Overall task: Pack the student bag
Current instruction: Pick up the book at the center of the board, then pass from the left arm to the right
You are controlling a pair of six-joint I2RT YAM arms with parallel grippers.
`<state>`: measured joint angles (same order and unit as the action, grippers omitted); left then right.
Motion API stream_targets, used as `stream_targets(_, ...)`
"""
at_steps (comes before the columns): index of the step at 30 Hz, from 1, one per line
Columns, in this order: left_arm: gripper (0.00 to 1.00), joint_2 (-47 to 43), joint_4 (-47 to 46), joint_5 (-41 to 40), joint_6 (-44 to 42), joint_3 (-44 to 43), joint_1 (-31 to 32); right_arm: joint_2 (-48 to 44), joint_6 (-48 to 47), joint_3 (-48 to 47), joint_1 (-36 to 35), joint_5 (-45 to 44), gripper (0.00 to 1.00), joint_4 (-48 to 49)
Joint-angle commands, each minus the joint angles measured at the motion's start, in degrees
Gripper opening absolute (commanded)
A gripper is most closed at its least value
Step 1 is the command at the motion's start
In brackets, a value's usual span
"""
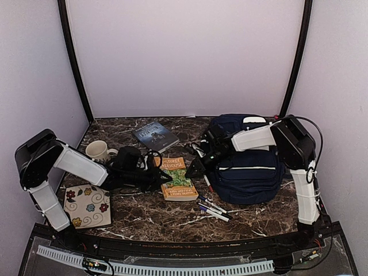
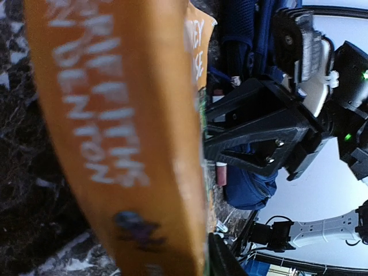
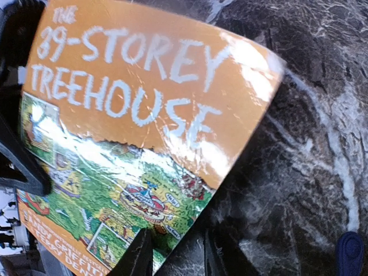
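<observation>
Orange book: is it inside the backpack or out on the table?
Out. The orange book lies on the marble table beside the backpack, cover up, none of it inside.

The top external view looks down from high above the near edge of the marble surface (image 1: 149, 218). It stands far enough back to take in the whole surface, with the orange book (image 1: 178, 179) near the middle.

The left wrist view sits hard against the orange book (image 2: 121, 132) at its spine and faces across it toward the student bag (image 2: 241, 34) beyond.

The right wrist view looks down on the orange book (image 3: 144, 115) from close above its cover, with bare surface (image 3: 299, 144) beside it.

All three views share the orange book. The overhead and left wrist views also share the student bag (image 1: 253, 172).
</observation>
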<state>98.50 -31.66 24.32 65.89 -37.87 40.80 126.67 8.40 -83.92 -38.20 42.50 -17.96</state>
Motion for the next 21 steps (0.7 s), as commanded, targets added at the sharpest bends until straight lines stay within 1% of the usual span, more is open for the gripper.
stream_targets(1,0.24,-9.2,-1.5,-0.6,-3.2,-0.5,0.7,-2.6,-1.1,3.5,-2.7,-9.8,0.35,-5.9)
stream_targets(5,0.14,-16.0,4.6,-1.1,-9.1,-2.3,0.8,-9.5,-3.8,2.3,-1.9,-11.2,0.42,-8.3)
stream_targets(8,0.07,-20.8,13.5,-2.1,-16.7,-6.0,0.7,-14.6,-7.5,0.0,-0.3,-11.3,0.48,-11.5)
stream_targets(10,0.01,-22.4,18.6,-3.3,-21.3,-9.1,0.7,-16.6,-10.4,-4.3,1.4,-11.5,0.50,-16.0)
stream_targets(13,0.00,-23.3,22.6,-4.2,-26.5,-13.6,0.8,-17.9,-15.4,-13.7,5.4,-10.0,0.50,-25.2)
stream_targets(15,0.00,-22.9,23.3,-4.0,-29.2,-16.2,0.7,-20.6,-17.0,-16.6,8.9,-6.6,0.50,-27.3)
stream_targets(17,0.00,-21.7,22.8,-3.6,-30.5,-18.4,0.7,-24.1,-17.1,-17.4,11.3,-4.5,0.50,-26.2)
stream_targets(21,0.00,-17.3,14.4,1.8,-29.3,-21.3,0.8,-30.3,-15.1,-20.4,16.1,-0.1,0.54,-23.3)
